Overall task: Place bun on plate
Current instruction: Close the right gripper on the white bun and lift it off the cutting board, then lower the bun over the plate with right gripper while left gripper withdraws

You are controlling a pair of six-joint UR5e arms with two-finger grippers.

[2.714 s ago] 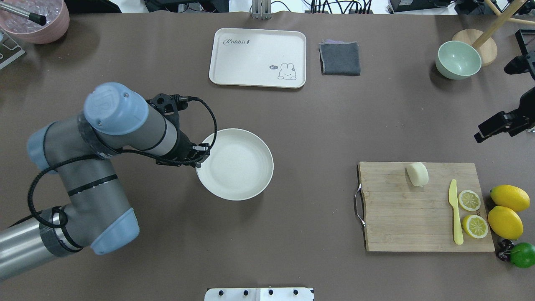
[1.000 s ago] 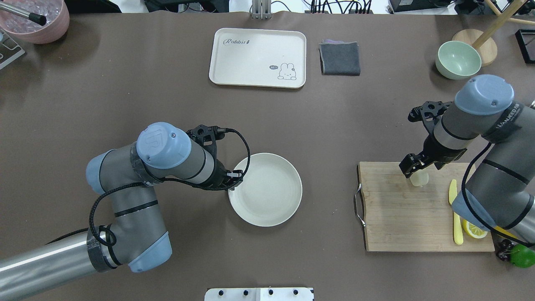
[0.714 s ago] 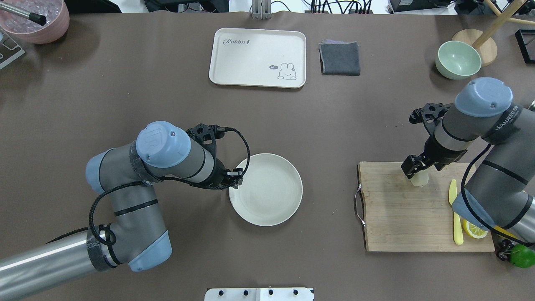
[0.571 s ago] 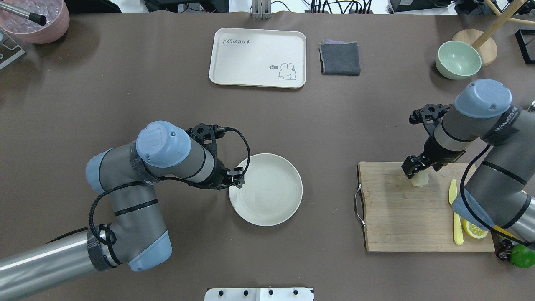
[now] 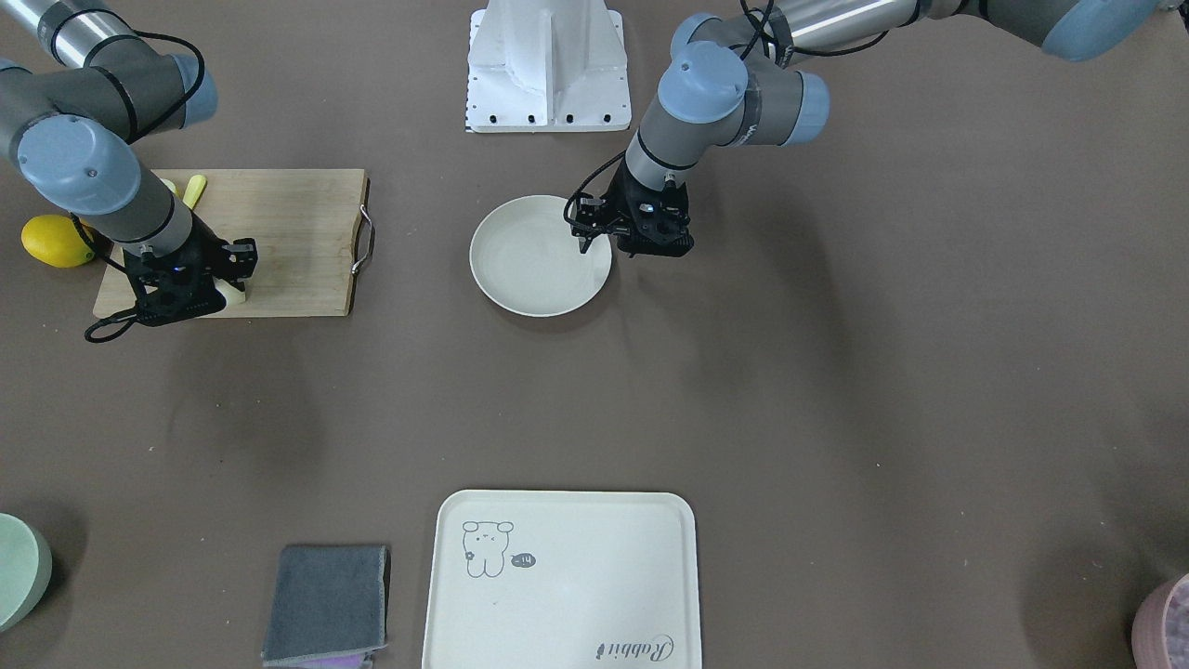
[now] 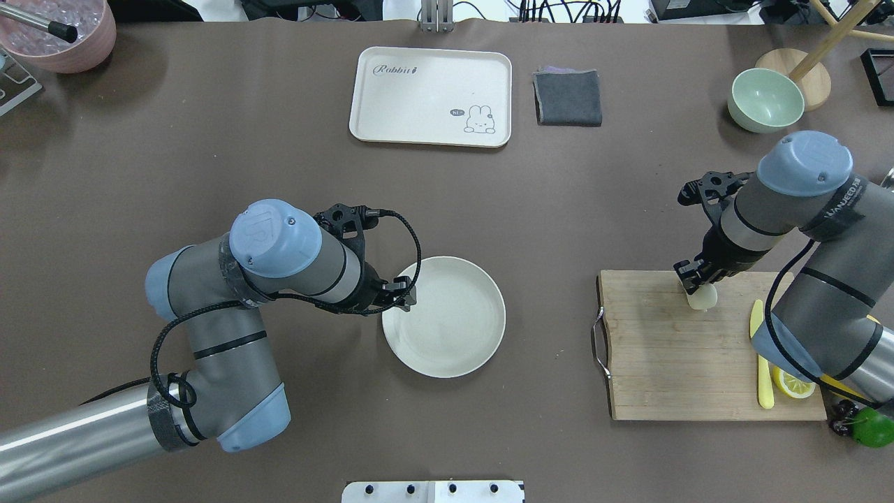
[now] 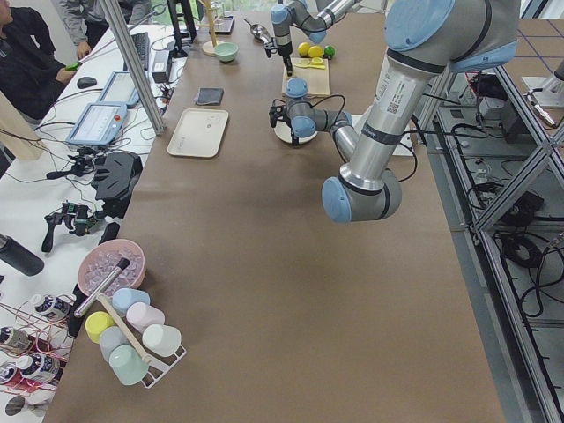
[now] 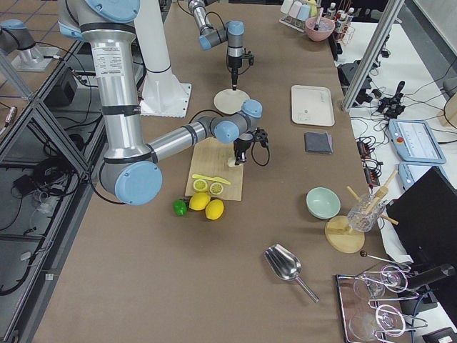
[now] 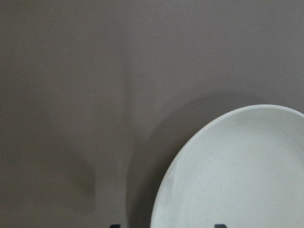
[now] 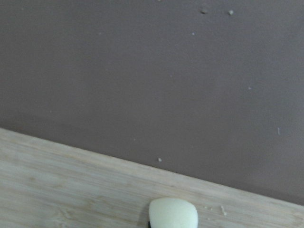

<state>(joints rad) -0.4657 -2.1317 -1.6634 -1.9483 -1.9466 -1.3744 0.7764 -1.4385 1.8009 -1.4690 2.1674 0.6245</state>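
Note:
The bun (image 6: 704, 300), a small pale lump, lies at the far edge of the wooden cutting board (image 6: 663, 363). My right gripper (image 6: 698, 286) points straight down and is closing on the bun (image 5: 234, 295). In the right wrist view the bun (image 10: 173, 214) sits at the bottom centre. The round off-white plate (image 6: 454, 335) rests on the table's middle. My left gripper (image 6: 407, 293) hovers open at the plate's left rim. In the left wrist view its fingertips stand wide apart either side of the plate (image 9: 237, 171) edge.
A yellow knife (image 6: 763, 363), a lemon slice (image 6: 793, 385) and a lime (image 6: 873, 427) lie by the board's right end. At the back are a cream tray (image 6: 431, 96), a grey cloth (image 6: 568, 98) and a green bowl (image 6: 765, 101).
My left gripper dragged the plate right and nearer, then let go of its rim. My right arm came in over the board and its jaws narrowed onto the bun.

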